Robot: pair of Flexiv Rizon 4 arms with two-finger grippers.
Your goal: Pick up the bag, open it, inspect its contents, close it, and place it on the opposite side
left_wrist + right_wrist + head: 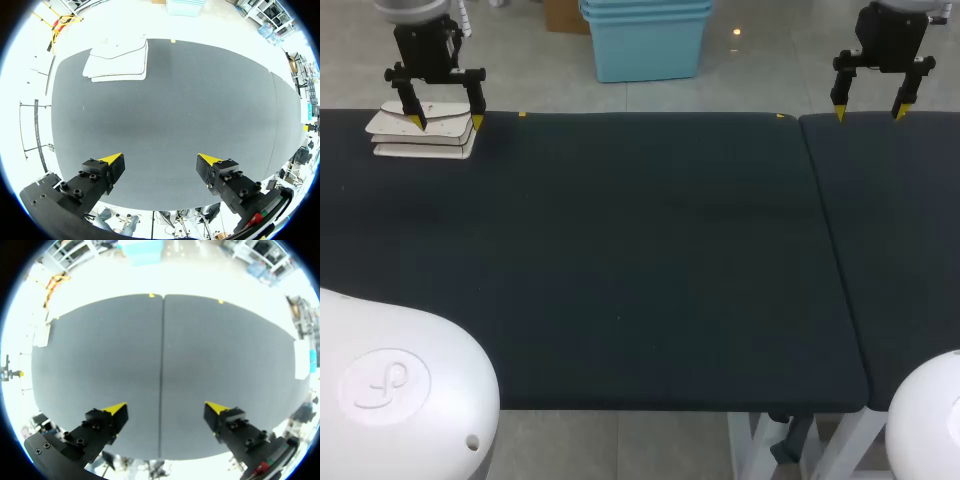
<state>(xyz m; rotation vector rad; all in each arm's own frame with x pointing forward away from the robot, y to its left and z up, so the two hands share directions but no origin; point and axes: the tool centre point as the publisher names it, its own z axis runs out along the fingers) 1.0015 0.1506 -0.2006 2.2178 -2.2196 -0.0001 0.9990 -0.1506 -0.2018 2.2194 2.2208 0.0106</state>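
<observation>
On the table (640, 250), far left — the bag (428, 140).

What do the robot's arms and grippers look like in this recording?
The left arm and right arm have glossy white rounded casings; the left bears an embossed round mark. The left gripper and right gripper are black, angular, with visible bolts; each finger ends in a yellow wedge tip.

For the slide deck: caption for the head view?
Open, empty left tool and right tool above the black table; white bag flat at its far-left corner.
</observation>
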